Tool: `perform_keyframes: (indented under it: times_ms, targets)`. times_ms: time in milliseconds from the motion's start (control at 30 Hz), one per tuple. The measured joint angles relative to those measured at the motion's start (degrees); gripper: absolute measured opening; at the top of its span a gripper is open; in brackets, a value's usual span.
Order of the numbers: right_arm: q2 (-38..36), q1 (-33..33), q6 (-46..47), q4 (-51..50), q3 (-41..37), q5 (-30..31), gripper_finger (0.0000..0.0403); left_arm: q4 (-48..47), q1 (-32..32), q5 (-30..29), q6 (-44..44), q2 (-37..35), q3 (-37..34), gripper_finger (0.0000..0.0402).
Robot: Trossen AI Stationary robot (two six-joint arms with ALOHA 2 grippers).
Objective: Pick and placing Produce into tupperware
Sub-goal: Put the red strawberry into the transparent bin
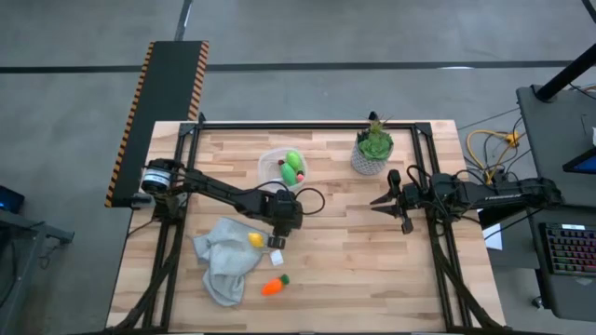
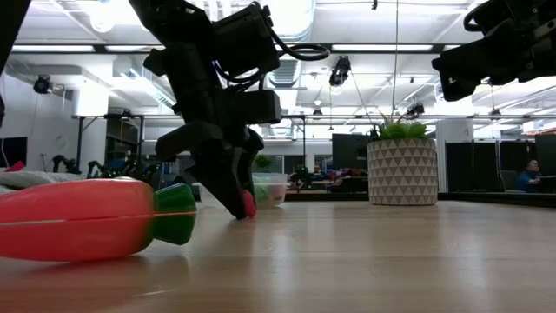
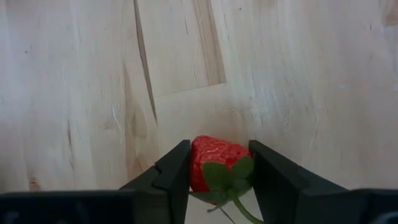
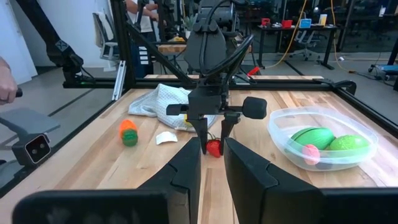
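A green potted plant in a white patterned pot [image 1: 373, 152] stands near the wooden table's [image 1: 354, 261] far edge; a crumpled grey cloth [image 1: 223, 261] lies toward its near left corner.

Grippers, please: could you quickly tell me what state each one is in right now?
Left gripper: fingers closed on the strawberry, at the table.
Right gripper: shut, holding nothing.

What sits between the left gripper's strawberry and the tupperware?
Nothing: bare table separates strawberry, gripped by the left gripper, from tupperware, per the right wrist view.
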Motion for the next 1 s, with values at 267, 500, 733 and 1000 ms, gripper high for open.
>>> perform_keyframes:
  times_ms: [267,500,733,1000]
  targets:
    - [0.0,0.0,0.02,0.02,0.0,0.0,0.0063,-0.3,0.08,-0.92,1.5,-2.43,0.28,0.012]
    - [-0.01,0.01,0.02,0.0,0.0,0.0,0.0063,-0.65,0.25,-2.71,3.09,-7.22,0.28,0.012]
    - [-0.02,0.0,0.02,0.0,0.0,0.0,0.0063,-4.06,2.42,-7.25,4.55,-11.21,0.22,0.0119]
    - [-0.02,0.0,0.46,0.0,0.02,0.0,0.0063,-8.82,8.58,-8.92,5.69,-13.31,0.05,0.0119]
